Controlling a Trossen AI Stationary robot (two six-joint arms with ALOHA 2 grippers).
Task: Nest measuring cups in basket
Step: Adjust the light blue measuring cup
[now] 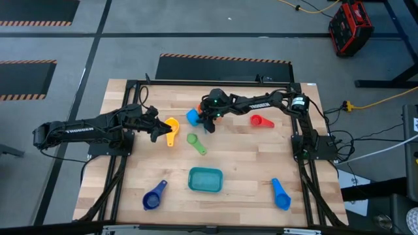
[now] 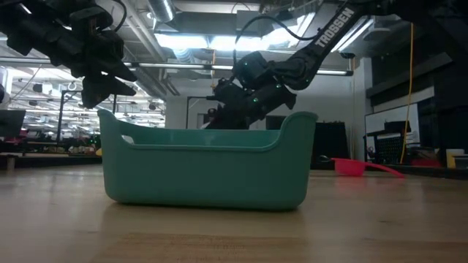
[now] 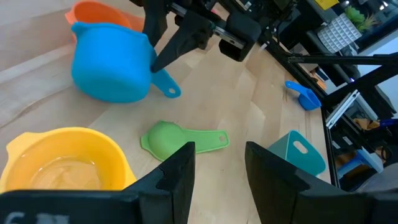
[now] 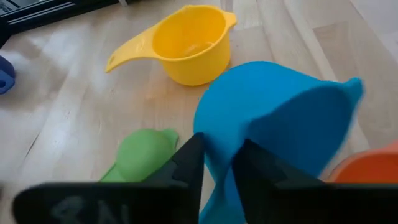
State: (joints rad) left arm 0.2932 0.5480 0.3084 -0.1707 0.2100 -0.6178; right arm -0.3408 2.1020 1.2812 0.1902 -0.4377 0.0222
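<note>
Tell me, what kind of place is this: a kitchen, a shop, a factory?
Most likely a robotics lab or workshop. A wooden table carries two dark robot arms, hazard-striped mats lie on the grey floor, and a red tool case and yellow cable sit nearby. The low view shows shelving and strip lights behind.

Even, diffuse overhead light falls on the table (image 1: 241, 163) with soft shadows; in the low view, bright ceiling strips glare at upper centre, backlighting the basket (image 2: 205, 164), while the nearest tabletop blurs.
</note>
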